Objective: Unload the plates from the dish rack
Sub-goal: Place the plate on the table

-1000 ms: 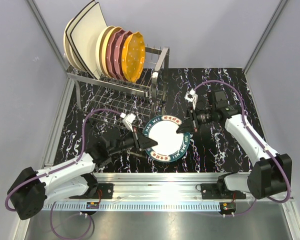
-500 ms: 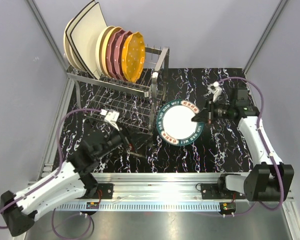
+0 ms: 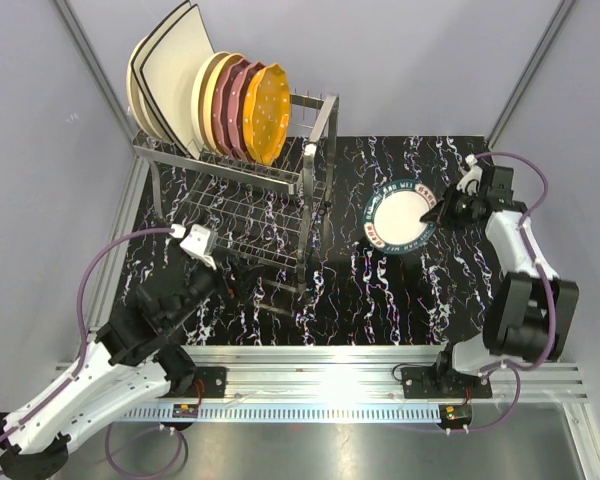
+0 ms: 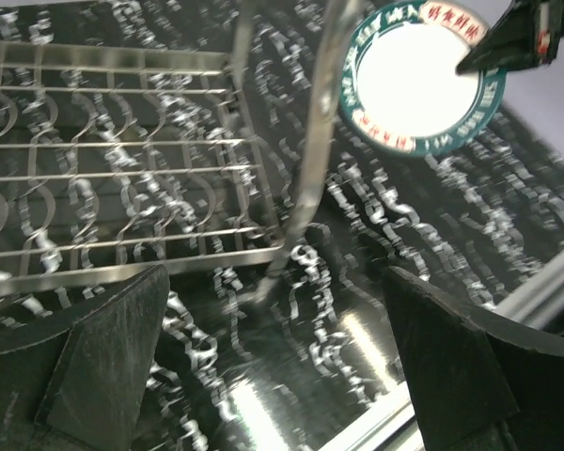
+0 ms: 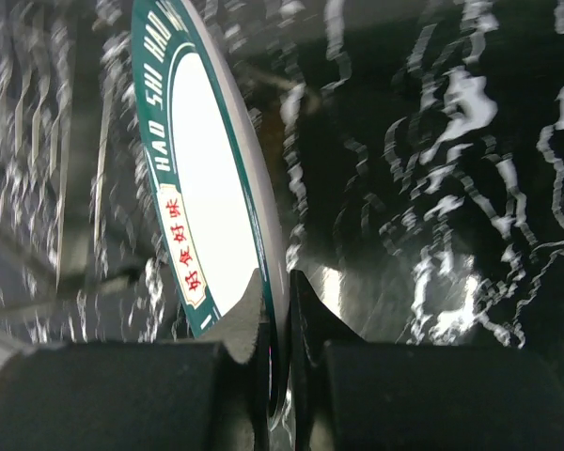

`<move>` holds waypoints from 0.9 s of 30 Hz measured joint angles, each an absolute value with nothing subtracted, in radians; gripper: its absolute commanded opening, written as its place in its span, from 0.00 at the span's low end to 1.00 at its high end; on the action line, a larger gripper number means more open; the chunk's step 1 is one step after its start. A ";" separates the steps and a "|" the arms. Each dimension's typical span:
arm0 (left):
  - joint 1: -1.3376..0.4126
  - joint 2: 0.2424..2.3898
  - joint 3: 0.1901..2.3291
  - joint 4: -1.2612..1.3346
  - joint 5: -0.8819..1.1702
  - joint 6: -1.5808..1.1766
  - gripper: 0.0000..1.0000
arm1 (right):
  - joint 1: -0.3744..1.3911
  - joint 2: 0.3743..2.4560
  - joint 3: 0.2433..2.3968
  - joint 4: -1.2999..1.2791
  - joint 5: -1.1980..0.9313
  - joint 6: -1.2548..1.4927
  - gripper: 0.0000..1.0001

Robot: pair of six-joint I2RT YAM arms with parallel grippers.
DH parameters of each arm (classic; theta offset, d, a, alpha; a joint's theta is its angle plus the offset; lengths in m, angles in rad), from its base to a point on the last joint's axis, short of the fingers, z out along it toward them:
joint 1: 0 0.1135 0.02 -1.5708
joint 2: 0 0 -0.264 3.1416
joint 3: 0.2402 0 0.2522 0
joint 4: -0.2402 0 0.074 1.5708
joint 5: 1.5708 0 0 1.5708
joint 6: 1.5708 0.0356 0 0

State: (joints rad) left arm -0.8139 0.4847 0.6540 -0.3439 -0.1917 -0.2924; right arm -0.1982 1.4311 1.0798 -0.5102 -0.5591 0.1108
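Observation:
The dish rack (image 3: 242, 212) stands at the back left, and its upper tier holds upright plates: cream square (image 3: 170, 75), yellow round (image 3: 211, 100), maroon (image 3: 236, 106) and orange (image 3: 266, 110). My right gripper (image 3: 438, 211) is shut on the rim of a white plate with a dark green patterned rim (image 3: 401, 215), held above the table's right side. The right wrist view shows that plate (image 5: 216, 188) edge-on, pinched in the right gripper (image 5: 277, 301). My left gripper (image 3: 220, 283) hangs open and empty by the rack's front corner. In its wrist view the left gripper (image 4: 277, 366) faces the rack (image 4: 122, 160) and the plate (image 4: 418, 80).
The rack's lower tier (image 3: 230, 215) is bare wire. Black marbled table surface (image 3: 380, 290) lies between the arms. A metal rail (image 3: 320, 375) runs along the near edge, and grey walls close in the left, back and right.
The left gripper let go of the patterned plate, opened wide and drew back left toward the rack. The right gripper closed on the plate and carried it right and toward the back.

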 measured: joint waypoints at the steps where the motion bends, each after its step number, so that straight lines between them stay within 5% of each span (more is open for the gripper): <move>1: -0.814 0.477 0.654 -0.363 -0.203 -0.282 0.99 | -0.197 1.481 1.100 -0.493 -0.537 0.141 0.00; 17: -0.814 0.327 0.673 -0.488 -0.300 -0.200 0.99 | -0.074 2.172 1.702 -0.315 -0.466 0.457 0.00; 27: -0.814 0.215 0.672 -0.503 -0.342 -0.211 0.99 | -0.039 2.415 1.943 -0.296 -0.488 0.547 0.11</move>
State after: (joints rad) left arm -0.8139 0.2146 0.6716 -0.5030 -0.3424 -0.2111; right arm -0.0387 2.4153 1.9434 -0.2962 -0.4877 0.5468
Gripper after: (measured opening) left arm 0.987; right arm 0.098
